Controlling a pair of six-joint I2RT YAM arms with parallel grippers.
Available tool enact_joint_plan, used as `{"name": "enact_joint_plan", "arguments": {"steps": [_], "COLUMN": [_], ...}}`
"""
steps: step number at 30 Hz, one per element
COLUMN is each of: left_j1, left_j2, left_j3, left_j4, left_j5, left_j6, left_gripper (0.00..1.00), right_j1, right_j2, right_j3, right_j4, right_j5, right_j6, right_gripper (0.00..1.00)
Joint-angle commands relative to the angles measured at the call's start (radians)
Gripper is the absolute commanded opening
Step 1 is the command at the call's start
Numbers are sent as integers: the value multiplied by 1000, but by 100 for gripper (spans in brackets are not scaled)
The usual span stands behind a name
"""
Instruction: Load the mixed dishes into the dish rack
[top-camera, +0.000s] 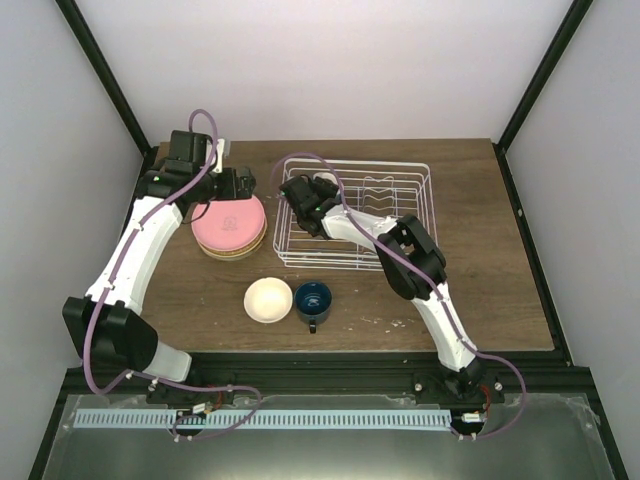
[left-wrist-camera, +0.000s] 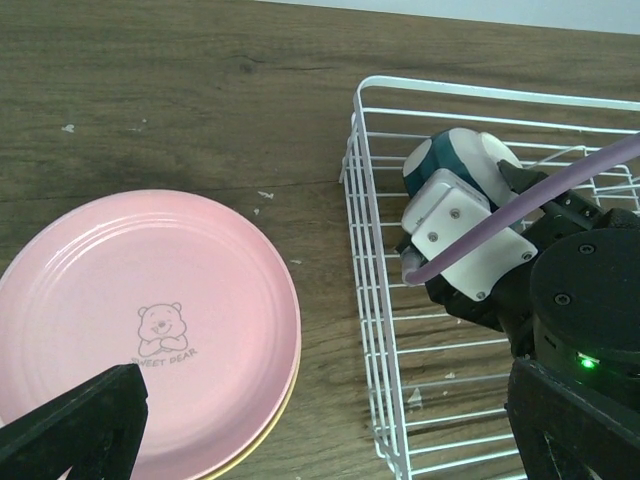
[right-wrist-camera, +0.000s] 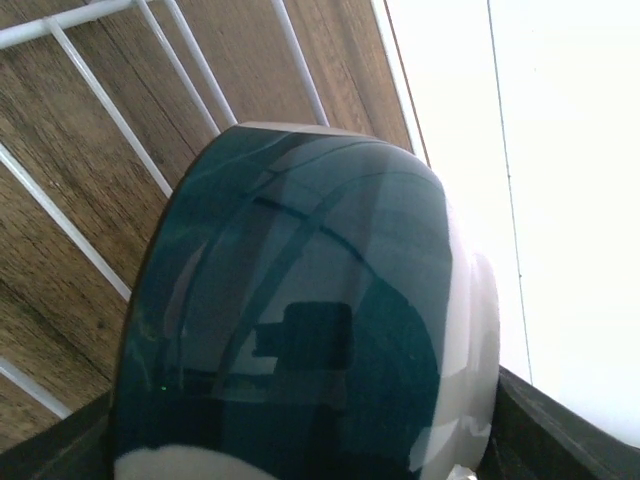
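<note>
the rectangular white wire dish rack (top-camera: 390, 163) sits on the brown wooden table (top-camera: 500, 300). inside the rack's left end we see the right gripper (top-camera: 312, 192) releasing the glossy white-and-blue bowl (right-wrist-camera: 300, 300), tipped on its side. left of the rack, the left gripper (top-camera: 236, 188) hangs spread wide over the round pink plate (top-camera: 228, 225), stacked on the tan-yellow plate (left-wrist-camera: 262, 443). in front of the rack stand the cream bowl (top-camera: 268, 300) and small dark blue mug (top-camera: 313, 299), side by side. we count two plates, two bowls, one mug.
</note>
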Motion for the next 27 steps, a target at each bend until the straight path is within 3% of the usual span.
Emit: {"name": "enact_joint_plan", "arguments": {"steps": [1, 6, 27], "left_j1": [5, 6, 7], "left_j2": [3, 3, 25], "left_j3": [14, 5, -6], "left_j4": [-7, -7, -23], "left_j5": [11, 14, 44], "left_j6": [11, 6, 11], "left_gripper": [100, 100, 100], "right_j1": [6, 8, 9], "right_j2": [-23, -56, -152], "right_j3": [-15, -32, 19], "right_j4": [3, -54, -253], "right_j5": [-6, -64, -283], "right_j6": [23, 74, 222], "right_gripper": [78, 100, 100]}}
